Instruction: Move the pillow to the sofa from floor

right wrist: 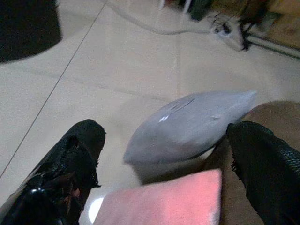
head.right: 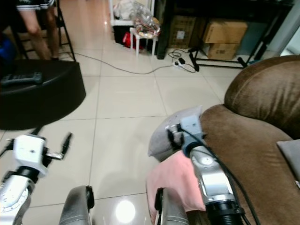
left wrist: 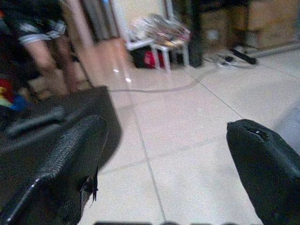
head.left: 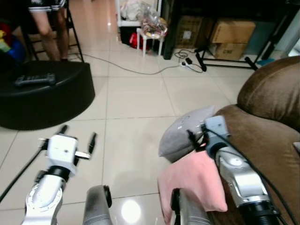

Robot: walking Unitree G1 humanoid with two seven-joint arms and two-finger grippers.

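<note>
Floor: glossy cream ceramic tile floor [head.left: 136,98] with thin dark grout lines and a bright lamp glare at the lower centre of the left eye frame.

Room: round black padded ottoman [head.left: 42,93] at the left, with a black handheld controller [head.left: 34,80] lying on top. Behind it, upper left, a person's bare legs [head.left: 47,26]. A white cable [head.left: 126,68] runs across the tiles to a white power strip [head.left: 187,63] near the black metal rack [head.left: 225,63], which carries brown cardboard boxes [head.left: 232,33]. Small white stool [head.left: 150,40] at the top centre, piled with clutter.

Right side: brown plush fabric sofa [head.left: 267,122]. The grey rectangular pillow [head.left: 185,131] leans against the sofa's front edge, its lower side toward the floor. The pink square pillow [head.left: 194,180] lies just below it, draped over the sofa edge at the lower centre-right.

Right gripper [head.left: 194,136]: at the grey pillow's upper side; contact cannot be told. The right wrist view shows the fingers [right wrist: 77,150] spread apart with the grey pillow between and beyond them, and the pink pillow nearest the camera.

Left gripper [head.left: 77,138]: over bare tile at the lower left, well apart from both pillows. The left wrist view shows its fingers [left wrist: 70,159] wide apart, nothing between them; it also gives a blurred, lower view of the ottoman, stool and boxes.
</note>
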